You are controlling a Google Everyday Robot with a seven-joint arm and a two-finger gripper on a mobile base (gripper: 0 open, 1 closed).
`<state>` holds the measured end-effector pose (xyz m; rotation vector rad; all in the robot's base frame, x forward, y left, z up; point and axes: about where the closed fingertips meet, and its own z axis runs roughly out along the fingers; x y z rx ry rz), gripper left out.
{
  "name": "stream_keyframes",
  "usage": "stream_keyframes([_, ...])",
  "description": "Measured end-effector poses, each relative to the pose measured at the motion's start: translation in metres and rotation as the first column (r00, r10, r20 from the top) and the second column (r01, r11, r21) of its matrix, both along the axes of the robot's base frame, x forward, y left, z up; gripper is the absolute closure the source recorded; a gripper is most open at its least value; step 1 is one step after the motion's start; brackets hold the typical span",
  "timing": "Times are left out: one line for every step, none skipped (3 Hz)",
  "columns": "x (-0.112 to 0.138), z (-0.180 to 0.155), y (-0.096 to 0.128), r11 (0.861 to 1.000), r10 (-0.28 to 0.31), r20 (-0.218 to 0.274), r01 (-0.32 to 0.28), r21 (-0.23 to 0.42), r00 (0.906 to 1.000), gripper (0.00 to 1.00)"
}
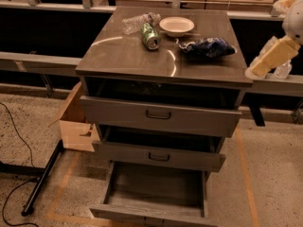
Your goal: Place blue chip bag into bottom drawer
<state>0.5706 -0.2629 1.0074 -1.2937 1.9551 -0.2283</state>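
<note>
You are looking at the very start of the job, the reach, with nothing picked up yet. The blue chip bag is lying on its side on the cabinet top, towards the right, just to the right of the white bowl. The gripper is hanging off the cabinet's right edge well above the height of the top, apart from the bag and holding nothing. It is released, not clenched.

The bottom drawer is standing pulled well out with its floor bare, so no opening seems needed. The next move is calling for a sweep leftwards over the right edge and a descent onto the bag, gripping the crinkled foil around its middle. After that comes a lift and a carry out in front of the cabinet, down to the drawer.

Other things are crowding the top. A green can is lying on its side left of the bowl, and a clear bottle is lying behind it. The bowl is sitting nearest the bag, so come in from the right. The top drawer and middle drawer are also jutting out a little, overhanging the back of the bottom one, so lower the bag near its front. A cardboard box is sitting on the floor to the left, out of the way.
</note>
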Motion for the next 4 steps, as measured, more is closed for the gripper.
stream_keyframes([0.069, 0.006, 0.001, 0.999, -0.026, 0.134, 0.022, 0.034, 0.9907, 0.0])
stream_keyframes([0.069, 0.006, 0.001, 0.999, -0.026, 0.133, 0.021, 0.034, 0.9908, 0.0])
stream_keyframes([0.093, -0.015, 0.006, 0.996, -0.049, 0.141, 0.039, 0.078, 0.9888, 0.0])
stream_keyframes([0.135, -0.042, 0.017, 0.992, -0.056, 0.152, 0.038, 0.121, 0.9868, 0.0])
